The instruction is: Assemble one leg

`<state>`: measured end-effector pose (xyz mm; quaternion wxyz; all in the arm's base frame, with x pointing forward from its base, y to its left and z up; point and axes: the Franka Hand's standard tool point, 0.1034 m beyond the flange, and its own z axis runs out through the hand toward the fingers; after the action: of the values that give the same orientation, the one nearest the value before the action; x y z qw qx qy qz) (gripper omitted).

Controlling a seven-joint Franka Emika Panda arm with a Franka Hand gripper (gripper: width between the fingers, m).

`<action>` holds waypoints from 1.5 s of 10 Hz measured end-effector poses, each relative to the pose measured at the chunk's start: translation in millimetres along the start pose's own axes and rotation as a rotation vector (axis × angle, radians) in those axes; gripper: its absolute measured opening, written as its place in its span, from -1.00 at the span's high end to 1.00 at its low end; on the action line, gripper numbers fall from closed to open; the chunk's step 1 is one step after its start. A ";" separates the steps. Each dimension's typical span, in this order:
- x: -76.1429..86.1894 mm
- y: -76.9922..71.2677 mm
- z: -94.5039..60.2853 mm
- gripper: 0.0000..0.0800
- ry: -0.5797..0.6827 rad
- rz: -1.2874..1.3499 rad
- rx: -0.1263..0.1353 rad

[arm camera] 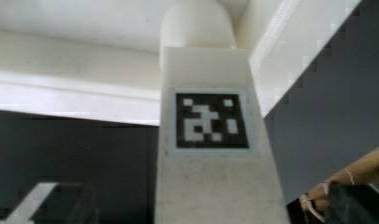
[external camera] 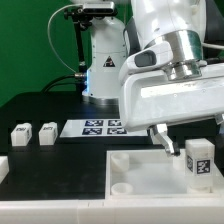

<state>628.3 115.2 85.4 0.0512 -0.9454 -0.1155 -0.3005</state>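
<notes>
A small white leg (external camera: 197,162) with a black-and-white tag stands upright at the corner of the large white plate (external camera: 140,168) on the exterior view's right. My gripper (external camera: 183,142) hangs just above and around it. In the wrist view the leg (arm camera: 216,110) fills the middle, running toward the plate (arm camera: 61,70). The gripper (arm camera: 195,200) is open: one fingertip (arm camera: 35,205) and the other (arm camera: 355,190) stand to either side, with a dark gap between each and the leg. Nothing is held.
Two more small tagged legs (external camera: 20,134) (external camera: 46,132) lie on the black table at the exterior view's left. The marker board (external camera: 103,126) lies behind the plate. A round socket (external camera: 120,186) shows in the plate's near corner. The arm's base (external camera: 100,65) stands at the back.
</notes>
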 end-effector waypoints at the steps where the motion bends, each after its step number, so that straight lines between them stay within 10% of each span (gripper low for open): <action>1: -1.4 0.5 0.5 -0.62 -0.023 0.040 0.001; 4: 7.3 3.5 0.7 -0.62 -0.127 0.130 0.016; 9: -4.8 -4.7 4.6 -0.62 -0.638 0.188 0.125; 12: -4.6 0.4 13.4 -0.62 -0.587 0.204 0.107; 14: -4.1 0.5 13.8 0.02 -0.588 0.242 0.096; 15: -4.3 1.2 13.9 0.02 -0.592 0.316 0.073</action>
<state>632.9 115.5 71.5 0.0952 -0.9954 0.0121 0.0031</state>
